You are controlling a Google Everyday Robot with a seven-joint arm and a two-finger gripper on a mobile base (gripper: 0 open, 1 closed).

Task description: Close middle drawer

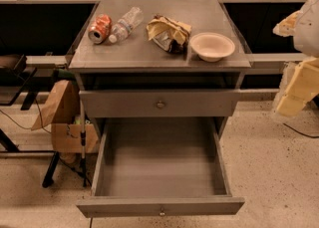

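Observation:
The middle drawer (159,160) of the grey cabinet is pulled far out toward the camera. Its plain grey floor is bare, and its low front panel (124,206) with a small round knob (161,212) is at the bottom of the view. Above it is the taller-fronted top drawer (124,103) with a larger knob (160,104), standing slightly out from the cabinet. My gripper (294,57) hangs at the right edge, well above and to the right of the open drawer. Its yellowish fingers (299,87) are apart and hold nothing.
On the cabinet top (149,57) lie a soda can (99,28), a plastic bottle (125,24), a crumpled snack bag (168,33) and a white bowl (213,46). A paper bag (57,105), a cardboard box (70,137) and stand legs (52,170) are to the left.

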